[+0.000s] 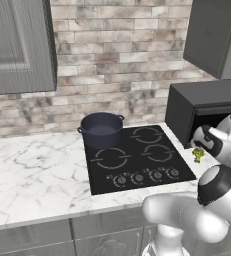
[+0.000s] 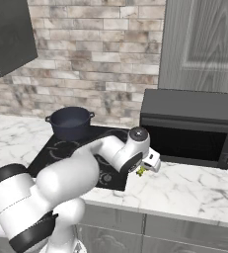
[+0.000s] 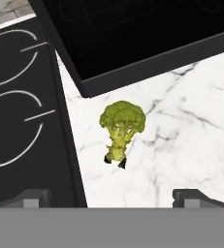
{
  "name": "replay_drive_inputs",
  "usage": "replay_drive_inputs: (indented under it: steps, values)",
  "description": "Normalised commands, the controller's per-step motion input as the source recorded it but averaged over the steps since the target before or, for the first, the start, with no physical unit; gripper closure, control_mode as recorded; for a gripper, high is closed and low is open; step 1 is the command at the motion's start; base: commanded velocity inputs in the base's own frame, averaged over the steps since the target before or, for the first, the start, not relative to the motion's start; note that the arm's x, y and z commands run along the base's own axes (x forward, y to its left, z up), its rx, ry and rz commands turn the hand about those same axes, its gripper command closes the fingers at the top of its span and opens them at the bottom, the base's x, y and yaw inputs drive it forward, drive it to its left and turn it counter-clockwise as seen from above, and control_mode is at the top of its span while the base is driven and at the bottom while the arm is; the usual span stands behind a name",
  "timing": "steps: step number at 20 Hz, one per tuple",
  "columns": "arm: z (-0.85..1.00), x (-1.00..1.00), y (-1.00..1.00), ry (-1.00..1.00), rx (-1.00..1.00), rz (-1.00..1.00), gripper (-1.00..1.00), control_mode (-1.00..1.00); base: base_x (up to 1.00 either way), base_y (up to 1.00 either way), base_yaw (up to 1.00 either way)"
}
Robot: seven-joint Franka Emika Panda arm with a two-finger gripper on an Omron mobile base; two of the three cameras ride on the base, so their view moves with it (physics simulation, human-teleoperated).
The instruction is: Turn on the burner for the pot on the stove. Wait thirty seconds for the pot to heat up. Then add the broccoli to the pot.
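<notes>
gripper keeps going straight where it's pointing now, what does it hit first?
Most likely the broccoli: it lies on the counter between the open gripper's fingertips, ahead of them. Slightly off, it meets bare counter.

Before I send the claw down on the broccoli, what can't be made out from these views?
- Stove knob positions: too small in the left base view, so burner state is unreadable.
- Knobs in the right base view: hidden behind the arm.
- Broccoli: partly hidden by the arm in both base views.
- Pot contents: unclear.
- Claw: only its tips show, at the hand view's bottom.
</notes>
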Motion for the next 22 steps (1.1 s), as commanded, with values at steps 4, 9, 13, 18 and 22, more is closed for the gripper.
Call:
replay_drive_inputs:
  steps: [4,9,13,18,22]
  values:
    - [-0.23,0.21,-0.03,0.00,-0.02,0.00,-1.00,-1.00,0.00,0.00,0.00]
    - [-0.26,0.19,-0.02,0.00,-0.03,0.00,-1.00,-1.00,0.00,0.00,0.00]
    - [-0.25,0.16,-0.04,0.00,-0.02,0.00,-1.00,-1.00,0.00,0.00,0.00]
    - [-0.23,0.12,-0.13,0.00,0.00,0.00,-1.00,-1.00,0.00,0.00,0.00]
    - [-0.21,0.12,-0.13,0.00,0.00,0.00,-1.00,-1.00,0.00,0.00,0.00]
